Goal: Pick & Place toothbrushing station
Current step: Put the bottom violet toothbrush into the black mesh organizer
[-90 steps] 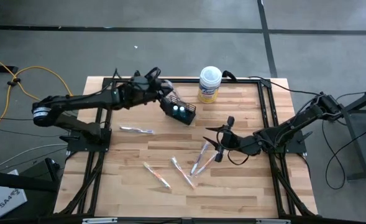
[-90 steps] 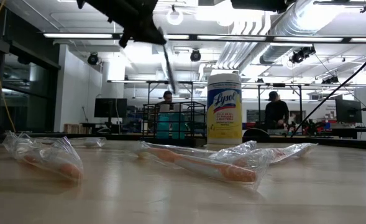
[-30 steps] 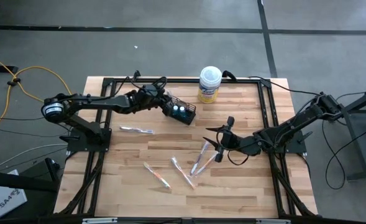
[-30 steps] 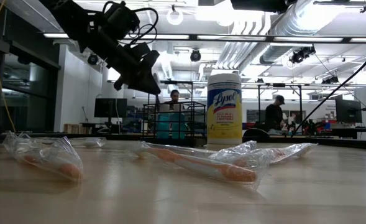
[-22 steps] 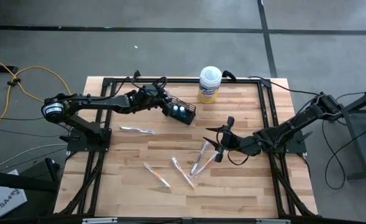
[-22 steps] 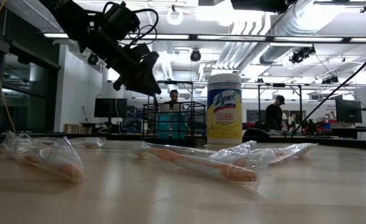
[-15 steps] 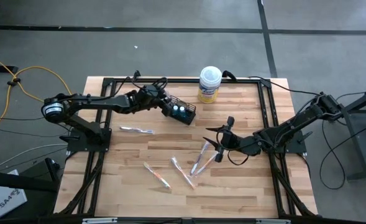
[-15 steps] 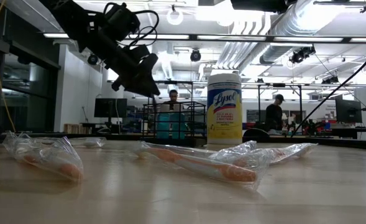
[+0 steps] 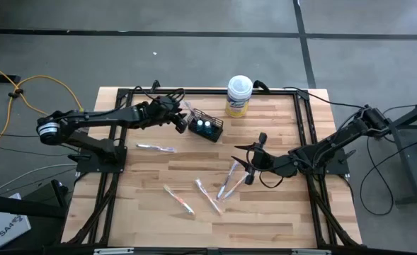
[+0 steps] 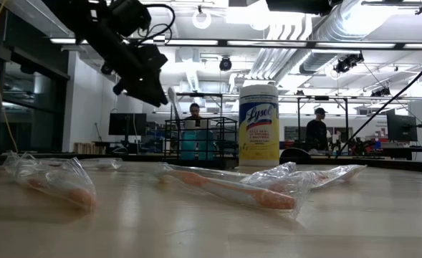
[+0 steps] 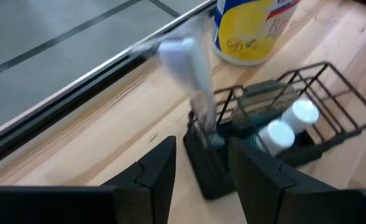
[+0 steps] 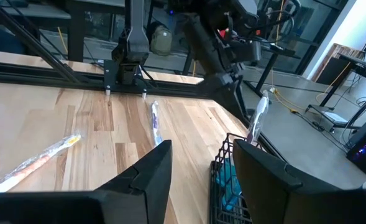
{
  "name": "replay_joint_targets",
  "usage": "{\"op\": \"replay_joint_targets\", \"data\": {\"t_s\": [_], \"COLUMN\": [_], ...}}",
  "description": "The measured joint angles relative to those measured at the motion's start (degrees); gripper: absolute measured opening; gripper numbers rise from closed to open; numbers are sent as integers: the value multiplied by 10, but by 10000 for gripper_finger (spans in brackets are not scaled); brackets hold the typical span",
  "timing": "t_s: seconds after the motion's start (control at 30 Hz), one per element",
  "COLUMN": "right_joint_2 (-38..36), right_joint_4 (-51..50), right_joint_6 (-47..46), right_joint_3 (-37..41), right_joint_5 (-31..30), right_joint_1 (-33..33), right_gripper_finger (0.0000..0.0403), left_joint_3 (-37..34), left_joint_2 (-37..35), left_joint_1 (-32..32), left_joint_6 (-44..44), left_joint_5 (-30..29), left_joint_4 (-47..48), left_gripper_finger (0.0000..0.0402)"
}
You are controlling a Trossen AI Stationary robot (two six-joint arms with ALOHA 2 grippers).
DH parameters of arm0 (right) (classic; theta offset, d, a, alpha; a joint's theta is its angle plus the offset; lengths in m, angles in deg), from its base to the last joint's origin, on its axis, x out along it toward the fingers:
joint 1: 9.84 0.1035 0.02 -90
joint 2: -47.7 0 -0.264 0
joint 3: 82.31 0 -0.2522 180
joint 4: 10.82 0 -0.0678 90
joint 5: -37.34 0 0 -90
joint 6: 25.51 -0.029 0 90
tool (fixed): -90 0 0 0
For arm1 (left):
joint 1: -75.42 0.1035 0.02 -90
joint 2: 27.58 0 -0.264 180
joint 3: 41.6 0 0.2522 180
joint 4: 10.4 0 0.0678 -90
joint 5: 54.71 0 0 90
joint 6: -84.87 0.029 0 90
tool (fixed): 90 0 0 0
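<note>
Left gripper [image 9: 179, 119] fingers apart, just beside wire-mesh basket [image 9: 207, 125]; wrapped toothbrush [image 11: 192, 81] apparently upright inside; right gripper [image 9: 249, 164] spread near loose toothbrushes [image 9: 228, 178].

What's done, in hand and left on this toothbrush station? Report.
Done: one wrapped toothbrush stands in the wire basket beside two white-topped tubes. In hand: nothing; the left claw is open beside the basket, the right claw open near the middle. Left: five wrapped toothbrushes on the table, like one near the left edge.
</note>
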Motion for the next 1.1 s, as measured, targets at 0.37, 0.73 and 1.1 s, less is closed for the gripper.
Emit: {"op": "replay_joint_targets", "data": {"t_s": [0.37, 0.73, 1.1], "right_joint_2": [0, 0, 0], "right_joint_4": [-24, -72, -198], "right_joint_6": [-37, -84, -103], "right_joint_3": [0, 0, 0], "right_joint_5": [17, 183, 373], "right_joint_1": [0, -30, -105], "right_gripper_finger": [162, 162, 162], "left_joint_3": [0, 0, 0], "left_joint_2": [-53, -57, -57], "left_joint_1": [-28, -86, -120], "left_joint_6": [-15, -11, -11], "left_joint_5": [6, 7, 6], "left_joint_4": [99, 96, 81], "left_gripper_finger": [145, 145, 145]}}
